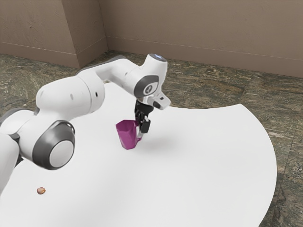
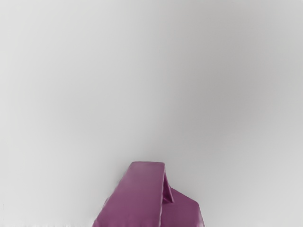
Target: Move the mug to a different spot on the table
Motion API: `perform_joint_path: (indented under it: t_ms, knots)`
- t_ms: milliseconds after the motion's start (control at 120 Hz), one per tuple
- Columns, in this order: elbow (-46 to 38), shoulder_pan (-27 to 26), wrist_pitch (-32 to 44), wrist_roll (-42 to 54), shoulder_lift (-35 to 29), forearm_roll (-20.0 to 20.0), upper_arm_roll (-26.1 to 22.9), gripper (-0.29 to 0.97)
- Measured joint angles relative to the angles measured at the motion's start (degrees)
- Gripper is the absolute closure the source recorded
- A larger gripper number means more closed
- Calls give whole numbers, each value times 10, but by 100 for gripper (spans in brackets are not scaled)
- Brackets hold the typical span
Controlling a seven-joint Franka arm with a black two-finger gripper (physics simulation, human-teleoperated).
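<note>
A magenta mug stands on the white table near its middle, tilted slightly with its open top toward the arm. My black gripper reaches down from above onto the side of the mug that faces the exterior view's right. Its fingers close on the mug's rim or handle there. In the wrist view the mug is a purple shape just under my hand, with bare white table beyond it. I cannot tell whether the mug's base touches the table.
A small brown crumb-like object lies near the table's front edge at the exterior view's left. The table's curved edge runs along the right, with stone floor beyond. Open white surface stretches right of the mug.
</note>
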Motion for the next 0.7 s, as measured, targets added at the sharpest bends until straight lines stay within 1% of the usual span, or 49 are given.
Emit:
perform_joint_path:
  t_ms: [133,200,233,300,342,425,475,542,700]
  knots:
    - [6,6,18,6,-21,-23,0,6]
    - [4,8,26,8,-49,-50,0,5]
    - [-4,10,29,9,-75,-70,0,4]
    - [-70,14,33,4,-165,-101,-1,3]
    - [-134,18,33,-5,-242,-111,-2,2]
    - [-257,29,31,-33,-381,-115,-6,2]
    - [-302,39,24,-51,-437,-116,-7,1]
    - [-329,48,13,-73,-471,-119,-8,1]
    - [-360,48,-1,-128,-498,-122,-6,0]
